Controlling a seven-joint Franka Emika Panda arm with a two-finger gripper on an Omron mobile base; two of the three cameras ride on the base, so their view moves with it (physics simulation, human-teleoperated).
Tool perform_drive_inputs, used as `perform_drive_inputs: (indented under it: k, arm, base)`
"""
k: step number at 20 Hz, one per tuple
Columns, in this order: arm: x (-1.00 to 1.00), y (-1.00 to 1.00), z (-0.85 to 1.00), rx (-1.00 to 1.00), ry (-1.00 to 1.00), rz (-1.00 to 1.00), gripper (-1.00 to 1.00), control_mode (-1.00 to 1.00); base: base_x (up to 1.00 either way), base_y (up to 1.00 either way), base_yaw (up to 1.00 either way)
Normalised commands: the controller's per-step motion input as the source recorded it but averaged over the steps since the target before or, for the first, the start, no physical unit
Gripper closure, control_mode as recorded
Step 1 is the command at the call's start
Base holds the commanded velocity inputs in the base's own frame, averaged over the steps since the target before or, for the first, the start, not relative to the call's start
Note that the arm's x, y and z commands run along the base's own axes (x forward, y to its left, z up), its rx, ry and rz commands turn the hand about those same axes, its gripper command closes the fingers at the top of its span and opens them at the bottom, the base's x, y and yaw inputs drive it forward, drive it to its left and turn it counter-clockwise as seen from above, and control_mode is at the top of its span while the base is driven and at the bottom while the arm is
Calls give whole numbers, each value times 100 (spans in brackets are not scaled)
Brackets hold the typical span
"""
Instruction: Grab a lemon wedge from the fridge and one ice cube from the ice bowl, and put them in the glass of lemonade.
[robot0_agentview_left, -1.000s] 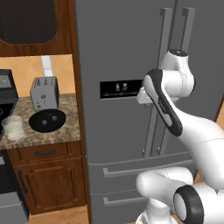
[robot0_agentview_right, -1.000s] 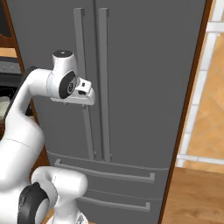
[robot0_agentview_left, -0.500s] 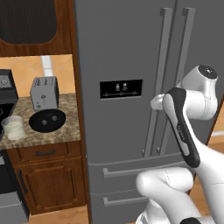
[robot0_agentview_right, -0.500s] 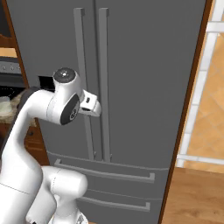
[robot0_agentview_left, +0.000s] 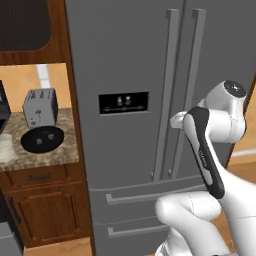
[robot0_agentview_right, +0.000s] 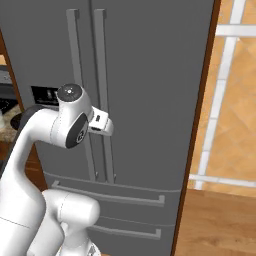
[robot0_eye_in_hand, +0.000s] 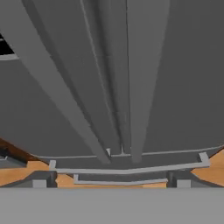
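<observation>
2 long matte-grey fridge (robot0_agentview_left: 125, 60) handles face the end effector (robot0_agentview_right: 102, 125), grip state unclear.

Flat, even rendered light falls across all three views, with no glare and only faint shading. The fridge (robot0_agentview_left: 130, 65) doors read uniformly dull grey. The base views look soft and pixelated; in the hand view the handles spread wide toward the edges.

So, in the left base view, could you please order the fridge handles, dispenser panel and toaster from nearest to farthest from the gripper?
1. Fridge handles, just ahead of the gripper.
2. Dispenser panel, on the left door.
3. Toaster, far left on the counter.
</observation>
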Motion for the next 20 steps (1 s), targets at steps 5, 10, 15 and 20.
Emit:
perform_drive_inputs:
  k: [5,10,15,20]
  arm:
    - [0,0,0,0,0,0,-100,100]
    - [0,0,0,0,0,0,-100,100]
    - [0,0,0,0,0,0,-100,100]
    - [0,0,0,0,0,0,-100,100]
  base:
    - [-11,-40,-4]
    - [-56,0,0]
    - [-70,9,2]
    - [-41,15,3]
